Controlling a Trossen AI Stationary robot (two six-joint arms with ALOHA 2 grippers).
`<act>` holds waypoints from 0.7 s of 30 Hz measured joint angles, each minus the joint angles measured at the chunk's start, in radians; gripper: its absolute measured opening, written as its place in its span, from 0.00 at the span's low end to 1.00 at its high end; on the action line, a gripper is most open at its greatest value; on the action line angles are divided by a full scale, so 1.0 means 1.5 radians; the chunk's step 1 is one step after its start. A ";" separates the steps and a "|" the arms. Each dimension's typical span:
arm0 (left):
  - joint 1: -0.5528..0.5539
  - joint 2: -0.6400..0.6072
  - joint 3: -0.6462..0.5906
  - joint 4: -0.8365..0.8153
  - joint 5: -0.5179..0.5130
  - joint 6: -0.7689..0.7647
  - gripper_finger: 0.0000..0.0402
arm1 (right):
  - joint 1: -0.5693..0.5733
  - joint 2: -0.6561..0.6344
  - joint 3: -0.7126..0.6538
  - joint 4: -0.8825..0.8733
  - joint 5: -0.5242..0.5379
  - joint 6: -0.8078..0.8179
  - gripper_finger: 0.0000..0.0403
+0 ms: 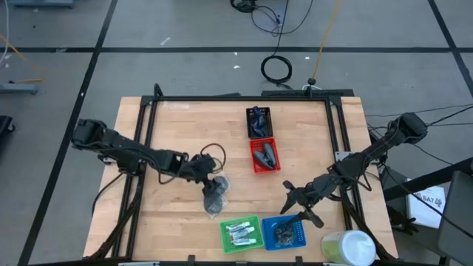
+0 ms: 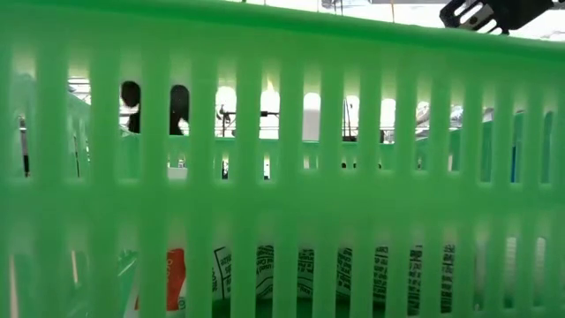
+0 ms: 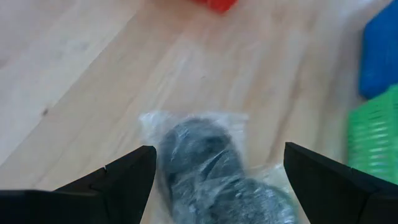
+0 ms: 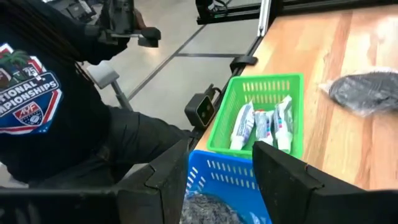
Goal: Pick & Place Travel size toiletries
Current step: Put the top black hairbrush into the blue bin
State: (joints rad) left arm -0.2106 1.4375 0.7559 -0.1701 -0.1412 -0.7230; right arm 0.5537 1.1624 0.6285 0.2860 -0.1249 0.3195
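Two round dark pads in clear wrap (image 1: pixel 215 198) lie flat on the wooden table near its middle. My left gripper (image 1: pixel 210 183) is open just over them; in the left wrist view its fingers stand on either side of the wrapped pads (image 3: pixel 202 165), apart from them. My right gripper (image 1: pixel 297 205) is open and empty above the blue basket (image 1: pixel 299 235), which holds a dark pad (image 4: pixel 208 210). White tubes (image 4: pixel 261 127) lie in the green basket (image 1: pixel 255 222). Dark blue-grey bottles (image 1: pixel 264 155) sit in the red basket.
A black basket (image 1: pixel 259 120) stands behind the red basket (image 1: pixel 255 167). The large white-and-green cylinder (image 1: pixel 347 247) lies at the near right corner. A person in a dark shirt (image 4: pixel 37 93) sits past the near edge. The green basket wall (image 2: pixel 265 177) fills the low view.
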 joint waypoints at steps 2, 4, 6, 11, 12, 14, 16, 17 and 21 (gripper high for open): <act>-0.012 0.017 0.000 -0.017 -0.023 -0.018 0.86 | -0.003 -0.001 0.000 0.000 -0.001 -0.013 0.41; -0.017 0.036 0.000 -0.023 -0.037 -0.029 0.86 | -0.007 -0.001 0.000 -0.001 -0.001 -0.019 0.41; -0.016 0.055 0.000 -0.029 -0.040 -0.034 0.86 | -0.012 -0.001 0.000 -0.001 -0.001 -0.020 0.41; -0.009 0.100 0.000 -0.028 -0.040 -0.034 0.86 | -0.016 -0.001 0.000 -0.001 -0.001 -0.020 0.41; -0.005 0.107 0.000 -0.029 -0.040 -0.034 0.86 | -0.016 -0.001 0.000 -0.001 -0.001 -0.020 0.41; 0.000 0.122 0.000 -0.027 -0.040 -0.037 0.86 | -0.016 -0.001 0.000 -0.002 -0.002 -0.020 0.41; 0.006 0.137 0.000 -0.026 -0.041 -0.043 0.86 | -0.016 -0.001 0.000 -0.002 -0.002 -0.020 0.41; 0.008 0.142 0.001 -0.022 -0.041 -0.043 0.86 | -0.016 -0.001 0.000 -0.001 -0.002 -0.020 0.41; 0.014 0.163 0.003 -0.013 -0.042 -0.022 0.86 | -0.016 -0.001 0.000 -0.003 -0.002 -0.020 0.41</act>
State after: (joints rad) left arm -0.1898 1.6822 0.7604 -0.1899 -0.2048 -0.7566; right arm 0.5297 1.1610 0.6285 0.2812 -0.1272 0.2901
